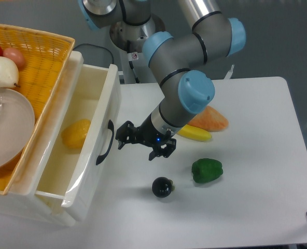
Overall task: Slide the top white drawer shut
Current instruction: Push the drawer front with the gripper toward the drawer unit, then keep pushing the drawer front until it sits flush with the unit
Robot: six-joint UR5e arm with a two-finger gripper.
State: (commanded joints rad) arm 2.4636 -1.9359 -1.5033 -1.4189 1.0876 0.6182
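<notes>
The top white drawer is seen pulled well out of the cabinet, its front panel facing the table and its black handle curving along that panel. Inside the drawer a yellow-orange fruit is lying. Above and behind the drawer an orange basket is resting.

The gripper is held just beside the drawer front, near the handle but apart from it; its fingers are spread and nothing is pinched between them.

The drawer is judged to be stiff, glossy moulded plastic, fairly light with only one fruit in it, and slippery to the touch. No grasp is thought necessary: a flat push against the front panel, at or just beside the handle and near mid-height, is expected to run it in straight. An off-centre push is likely to skew it on its runners.

No brand, label or legible writing is found on the drawer. A small marking on the arm's base, beyond the drawer, is too small to be read.
</notes>
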